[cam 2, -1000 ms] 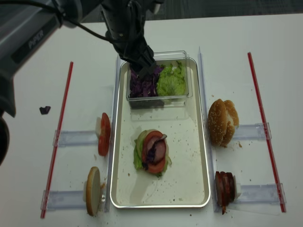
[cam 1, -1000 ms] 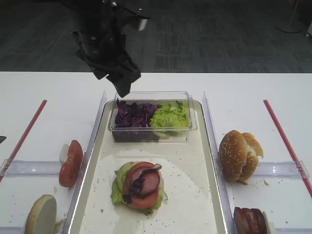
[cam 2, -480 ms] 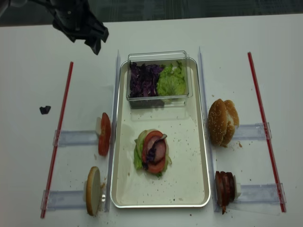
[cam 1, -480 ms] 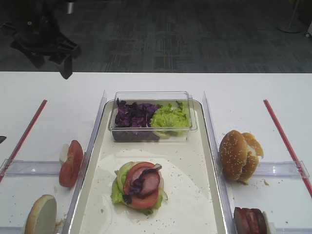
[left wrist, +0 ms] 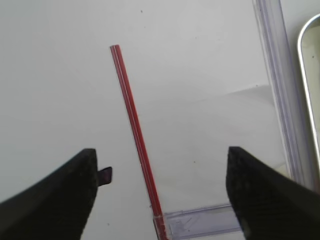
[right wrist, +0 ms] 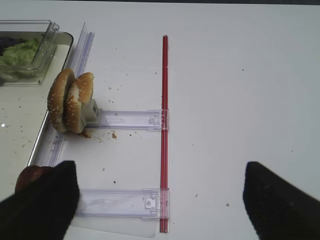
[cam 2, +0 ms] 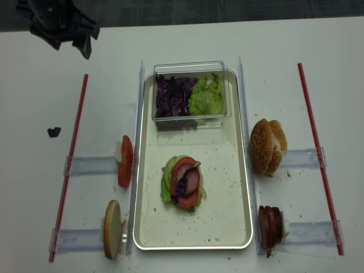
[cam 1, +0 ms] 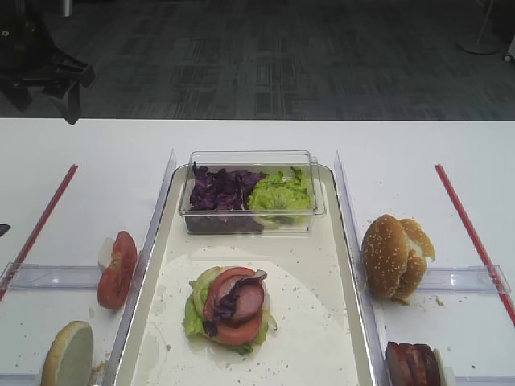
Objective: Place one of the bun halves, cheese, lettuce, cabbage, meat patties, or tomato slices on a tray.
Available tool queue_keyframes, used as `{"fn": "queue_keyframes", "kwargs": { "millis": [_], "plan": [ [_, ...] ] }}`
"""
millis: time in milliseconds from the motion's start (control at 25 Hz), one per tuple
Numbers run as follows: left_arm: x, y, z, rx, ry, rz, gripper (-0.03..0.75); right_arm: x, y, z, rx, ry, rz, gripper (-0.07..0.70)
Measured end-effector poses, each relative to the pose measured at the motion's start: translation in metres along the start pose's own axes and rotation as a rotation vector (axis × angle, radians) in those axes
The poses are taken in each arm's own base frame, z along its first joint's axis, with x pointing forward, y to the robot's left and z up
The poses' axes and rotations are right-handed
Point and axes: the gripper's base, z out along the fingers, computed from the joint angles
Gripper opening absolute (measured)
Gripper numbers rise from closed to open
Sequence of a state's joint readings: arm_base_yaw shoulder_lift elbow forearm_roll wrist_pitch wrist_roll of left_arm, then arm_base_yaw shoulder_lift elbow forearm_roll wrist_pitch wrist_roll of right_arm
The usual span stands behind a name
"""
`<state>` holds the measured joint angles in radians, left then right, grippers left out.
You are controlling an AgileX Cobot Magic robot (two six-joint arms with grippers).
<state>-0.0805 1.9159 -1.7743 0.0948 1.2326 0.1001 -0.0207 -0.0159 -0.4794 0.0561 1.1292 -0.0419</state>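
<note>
The tray (cam 2: 242,187) lies lengthwise in the middle of the white table (cam 2: 318,62); on its floor, nearer the near end than the far, sits a stack of lettuce (cam 2: 166,190), a tomato slice (cam 2: 183,166) and a meat patty (cam 2: 192,181) with a strip of purple cabbage (cam 2: 181,187) draped over the top; at the tray's far end stands a clear plastic box (cam 2: 190,67) holding more purple cabbage on its left half and green lettuce on its right, the two heaps touching; crumbs speckle the tray floor around the stack.

Just beside the tray's left rim, tomato slices (cam 2: 124,162) stand on edge against a clear holder, and nearer the camera a bun half (cam 2: 112,228) stands on edge with its pale face showing; just beside the tray's right rim two bun halves (cam 2: 266,146) lean together, and nearer the camera a row of meat patties (cam 2: 270,223) stands on edge; a red strip (cam 2: 71,153) runs along the table left of the tray, another to the right; a small dark scrap (cam 2: 54,132) lies well left of the tray, beyond the left strip.

The left gripper (left wrist: 160,190) hangs above the table left of the tray's far end, over the left red strip, jaws spread wide and empty; the right gripper (right wrist: 160,200) hovers right of the tray over bare table, fingers wide apart, holding nothing.
</note>
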Motion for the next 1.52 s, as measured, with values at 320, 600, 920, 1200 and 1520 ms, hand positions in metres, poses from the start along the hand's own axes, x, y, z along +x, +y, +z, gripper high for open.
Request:
{"fn": "queue_keyframes", "kwargs": {
  "millis": [320,600,920,1200,1520],
  "plan": [
    [0.000,-0.001,0.000,0.021,0.000,-0.033,0.493,0.000,0.000,0.000,0.000,0.000,0.000,0.678],
    [0.001,-0.003,0.000,0.038,0.002,-0.041,0.493,0.000,0.000,0.000,0.000,0.000,0.000,0.678],
    [0.017,-0.004,-0.010,0.044,0.013,-0.040,0.493,0.000,0.000,0.000,-0.001,0.000,-0.001,0.678],
    [0.038,-0.005,-0.039,0.039,-0.024,-0.043,0.492,0.000,0.000,0.000,-0.001,0.000,-0.001,0.678],
    [0.069,-0.004,-0.078,0.022,-0.090,-0.097,0.492,0.000,0.000,0.000,-0.001,0.000,-0.001,0.678]
  ]
}}
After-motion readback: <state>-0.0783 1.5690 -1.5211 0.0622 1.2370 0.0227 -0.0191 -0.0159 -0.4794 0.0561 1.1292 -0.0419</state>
